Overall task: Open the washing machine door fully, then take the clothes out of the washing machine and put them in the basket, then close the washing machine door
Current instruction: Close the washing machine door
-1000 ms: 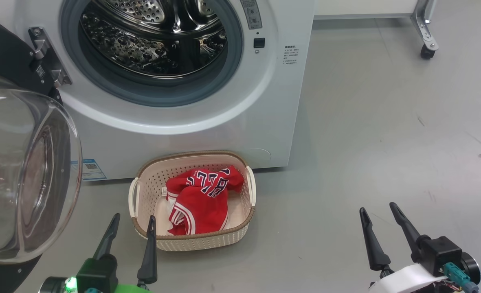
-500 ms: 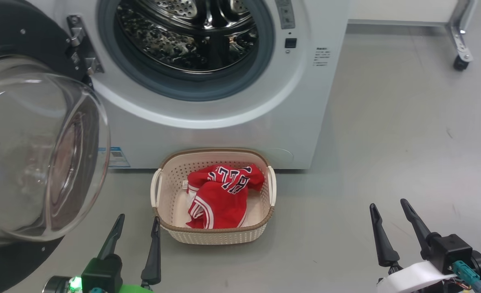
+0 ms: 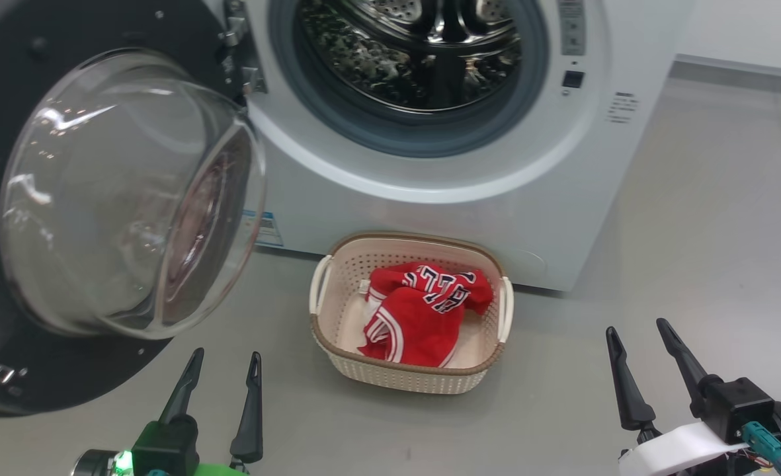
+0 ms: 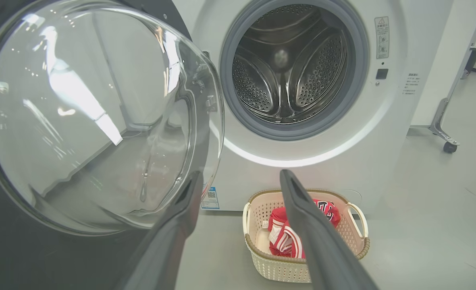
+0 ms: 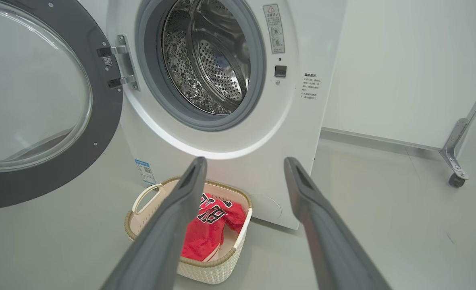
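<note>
Clothes point(image 3: 423, 317) in basket point(image 3: 403, 380). Door point(image 3: 119, 192) hung open, up-left of left fingers point(image 3: 252, 410); right fingers point(image 3: 623, 390) far off. Both pairs open, empty.

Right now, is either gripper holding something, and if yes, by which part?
Nothing is held. The left gripper and the right gripper are both open and empty; the clothes lie in the basket.

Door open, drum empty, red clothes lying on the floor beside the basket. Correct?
Not quite. The clothes lie inside the basket, as the head view shows. The door is open and the drum looks empty.
</note>
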